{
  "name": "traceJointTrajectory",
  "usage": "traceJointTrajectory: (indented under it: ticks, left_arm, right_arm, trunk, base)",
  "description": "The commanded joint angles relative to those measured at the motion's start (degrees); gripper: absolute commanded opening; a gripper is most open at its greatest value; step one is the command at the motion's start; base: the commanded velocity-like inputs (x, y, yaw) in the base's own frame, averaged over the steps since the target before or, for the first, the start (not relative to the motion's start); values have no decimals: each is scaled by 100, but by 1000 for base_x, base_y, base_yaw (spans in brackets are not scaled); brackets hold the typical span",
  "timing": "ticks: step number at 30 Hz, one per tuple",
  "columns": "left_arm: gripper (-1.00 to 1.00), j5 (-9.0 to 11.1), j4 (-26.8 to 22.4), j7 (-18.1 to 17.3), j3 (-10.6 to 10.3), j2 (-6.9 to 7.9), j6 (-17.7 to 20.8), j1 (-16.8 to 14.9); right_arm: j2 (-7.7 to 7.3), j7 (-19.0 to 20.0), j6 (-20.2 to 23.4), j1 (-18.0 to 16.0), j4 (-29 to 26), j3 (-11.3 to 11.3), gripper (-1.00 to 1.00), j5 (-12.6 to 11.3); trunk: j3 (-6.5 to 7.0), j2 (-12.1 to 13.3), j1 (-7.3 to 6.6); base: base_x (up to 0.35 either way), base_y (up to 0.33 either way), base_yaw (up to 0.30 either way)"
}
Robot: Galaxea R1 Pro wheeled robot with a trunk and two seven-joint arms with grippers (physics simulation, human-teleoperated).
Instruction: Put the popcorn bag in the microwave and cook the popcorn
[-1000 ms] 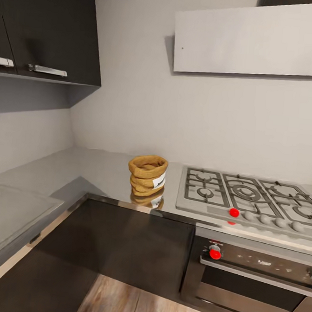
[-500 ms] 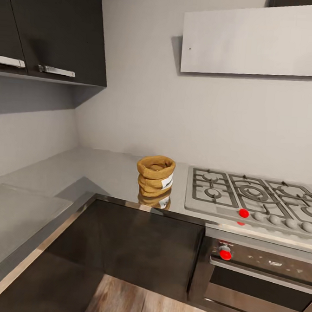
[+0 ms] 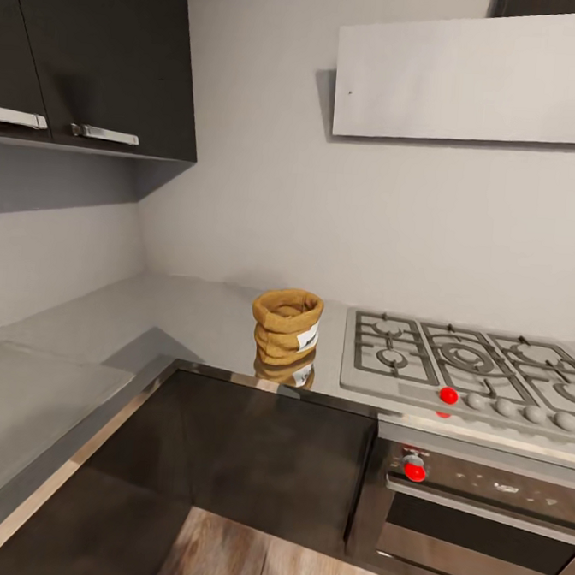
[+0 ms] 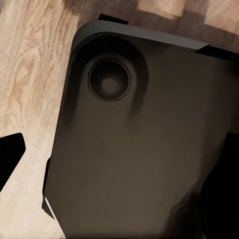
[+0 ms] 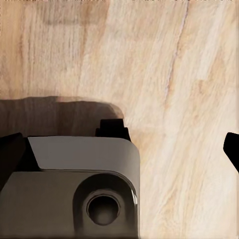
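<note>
Open worktop left of the bag, hob close on its right

The popcorn bag [image 3: 287, 324] stands mid-frame on the countertop [image 3: 174, 314], bare surface to its left and behind; the gas hob [image 3: 466, 364] sits just beside it at right, and dark wall cabinets [image 3: 98, 51] overhang the upper left.

Grey glossy countertop [image 3: 191, 324] runs in an L around the corner, over dark cabinet fronts. One brown rolled-top sack [image 3: 286, 325] stands upright on it, near the front edge and well clear of the back wall, with a white label on its side and its reflection in the surface beneath. Contents of the sack cannot be made out. A gas hob [image 3: 466, 369] is set into the countertop just beside the sack, not touching it.
</note>
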Motion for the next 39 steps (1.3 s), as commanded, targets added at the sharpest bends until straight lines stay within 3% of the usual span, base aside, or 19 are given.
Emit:
traceJointTrajectory:
  ticks: [1,23,31,39]
  left_arm:
    - [100,16,-7,4,11,0,-4,1]
    - [100,2,-7,1,7,4,-11,1]
    - [100,1,-7,1,7,4,-11,0]
    - [100,11,-12,1,9,4,-11,-1]
  right_arm:
    - [-2,-16,2,-8,12,-44,100,60]
    - [3,-10,-3,-8,12,-36,100,65]
    - [102,20,46,-8,20,-53,100,48]
    - [95,12,48,-8,21,-46,100,51]
  trunk:
    - [14,39,-23]
    - [409,921,-506]
    - [549,1242,-682]
    - [591,1482,-813]
  base:
    - [0,0,0]
    - [0,0,0]
    - [0,0,0]
    - [0,0,0]
